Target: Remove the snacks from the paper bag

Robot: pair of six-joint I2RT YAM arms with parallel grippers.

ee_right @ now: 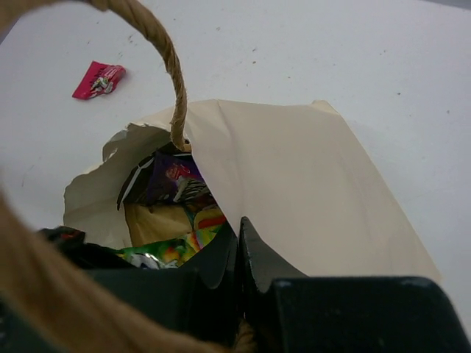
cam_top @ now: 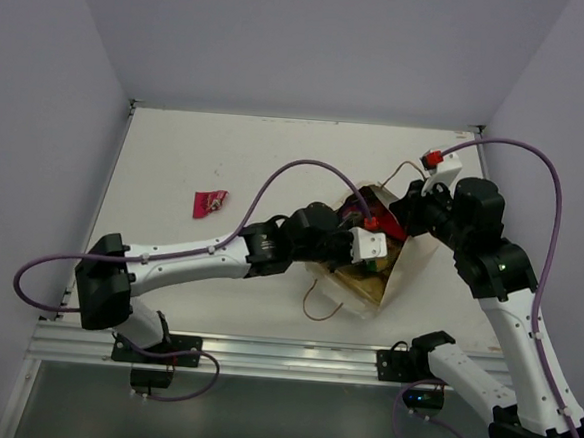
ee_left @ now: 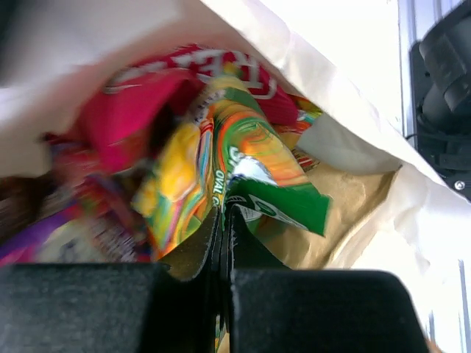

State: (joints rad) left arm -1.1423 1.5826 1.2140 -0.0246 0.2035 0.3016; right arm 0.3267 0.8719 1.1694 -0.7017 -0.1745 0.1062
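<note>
Step in hand: pulling one snack out of the paper bag (ee_right: 309,184). The bag stands upright on the surface (cam_top: 227,144), right of centre, mouth facing up.

My left pincer (ee_left: 225,235) is inside the mouth. Its jaws are almost together, clamped on the lower edge of the green-yellow packet (ee_left: 243,154). A red packet (ee_left: 140,103) is packed just behind it, and a tan pouch (ee_left: 353,213) lies under it to the right. A purple packet (ee_right: 176,180) sits deeper in.

My right pincer (ee_right: 239,243) is at the far right end of the bag. Its jaws are closed to a thin slit, and it looks pinched on the bag's paper rim; the cord handle (ee_right: 173,66) loops round the wrist camera. That is my read; the contact spot itself is mostly hidden.

To do it well:
- Lift the left arm up out of the mouth, then to the left.
- Hold firm on the packet. The film is glossy and the grip is only on an edge, so I judge a slip is possible.
- Hold the bag's rim steady with the right so the bag does not drag along.
- Watch that the red neighbour does not snag on the torn rim.

One loose red packet (cam_top: 210,203) is already out on the surface, well apart to the left. Most of the snacks are not yet out.
</note>
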